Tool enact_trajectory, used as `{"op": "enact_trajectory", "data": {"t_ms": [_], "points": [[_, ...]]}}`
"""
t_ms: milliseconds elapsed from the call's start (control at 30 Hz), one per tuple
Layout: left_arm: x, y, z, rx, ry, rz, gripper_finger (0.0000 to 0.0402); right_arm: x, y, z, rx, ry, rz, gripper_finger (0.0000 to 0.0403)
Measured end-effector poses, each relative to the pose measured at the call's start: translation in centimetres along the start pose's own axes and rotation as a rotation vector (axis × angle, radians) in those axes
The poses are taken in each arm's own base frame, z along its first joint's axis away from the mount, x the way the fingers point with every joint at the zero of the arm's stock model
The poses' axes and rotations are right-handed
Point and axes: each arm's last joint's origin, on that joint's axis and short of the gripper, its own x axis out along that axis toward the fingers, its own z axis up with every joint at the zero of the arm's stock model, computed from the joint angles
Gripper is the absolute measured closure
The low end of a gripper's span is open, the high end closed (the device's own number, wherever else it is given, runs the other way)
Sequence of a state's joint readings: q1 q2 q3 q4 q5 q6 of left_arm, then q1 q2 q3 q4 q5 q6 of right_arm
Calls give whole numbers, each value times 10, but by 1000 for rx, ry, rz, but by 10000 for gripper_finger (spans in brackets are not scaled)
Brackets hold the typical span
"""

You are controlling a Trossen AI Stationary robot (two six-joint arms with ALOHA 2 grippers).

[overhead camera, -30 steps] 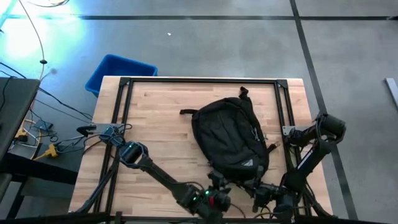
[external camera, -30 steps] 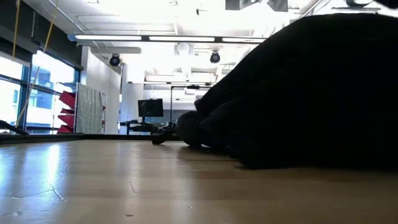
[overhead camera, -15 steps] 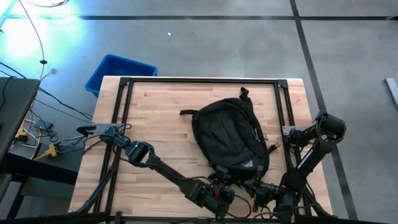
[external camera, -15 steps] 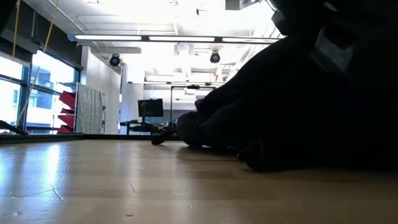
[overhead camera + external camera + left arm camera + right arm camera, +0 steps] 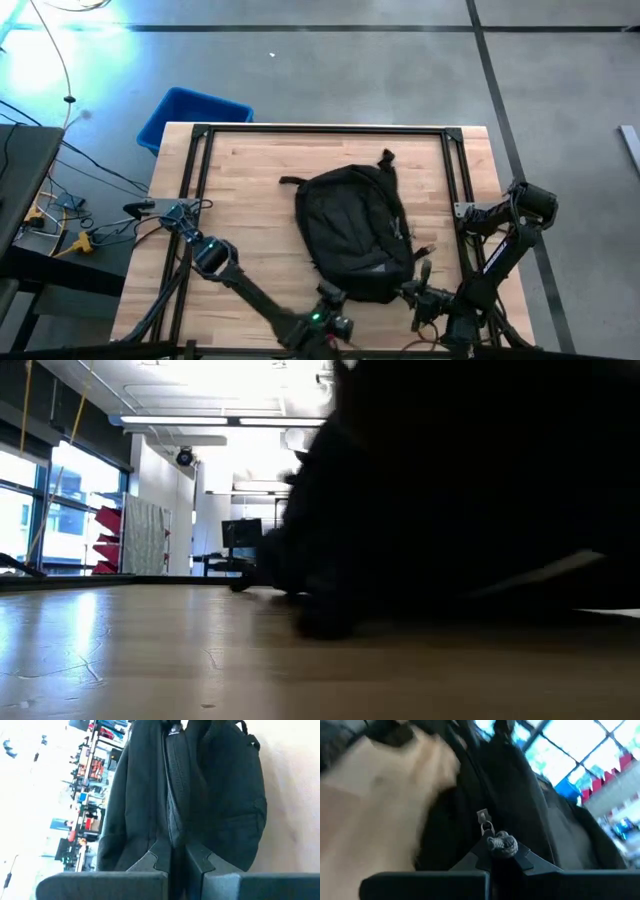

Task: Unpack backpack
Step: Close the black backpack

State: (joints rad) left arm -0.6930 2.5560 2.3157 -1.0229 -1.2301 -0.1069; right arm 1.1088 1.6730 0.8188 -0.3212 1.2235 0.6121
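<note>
Here the backpack (image 5: 352, 232) lies mid-right on the pale wooden table (image 5: 250, 190), which stands on grey concrete with a blue bin (image 5: 190, 113) past its far left corner. The left gripper (image 5: 333, 300) is clenched on the backpack's near edge; the right gripper (image 5: 412, 293) pinches its zipper cord (image 5: 502, 843).

The backpack (image 5: 470, 490) fills about the right half of the low view, cut off at its edges, hiding both arms.
</note>
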Motion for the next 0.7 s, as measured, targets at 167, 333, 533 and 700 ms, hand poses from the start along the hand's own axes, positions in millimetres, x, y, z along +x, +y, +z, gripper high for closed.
{"op": "enact_trajectory", "data": {"t_ms": [167, 333, 533, 700], "points": [[-34, 6, -16, -32, 9, 51, 401, -6, -25, -5, 80, 69, -45, 403], [-60, 19, -31, -143, -26, 118, 401, -14, -44, -16, 136, 129, -97, 403], [-39, 30, -38, -105, 27, 141, 401, -18, -29, 0, 108, 106, 6, 403], [9, 46, -39, -83, 138, 169, 396, -20, -15, 26, 19, 47, 102, 403]]}}
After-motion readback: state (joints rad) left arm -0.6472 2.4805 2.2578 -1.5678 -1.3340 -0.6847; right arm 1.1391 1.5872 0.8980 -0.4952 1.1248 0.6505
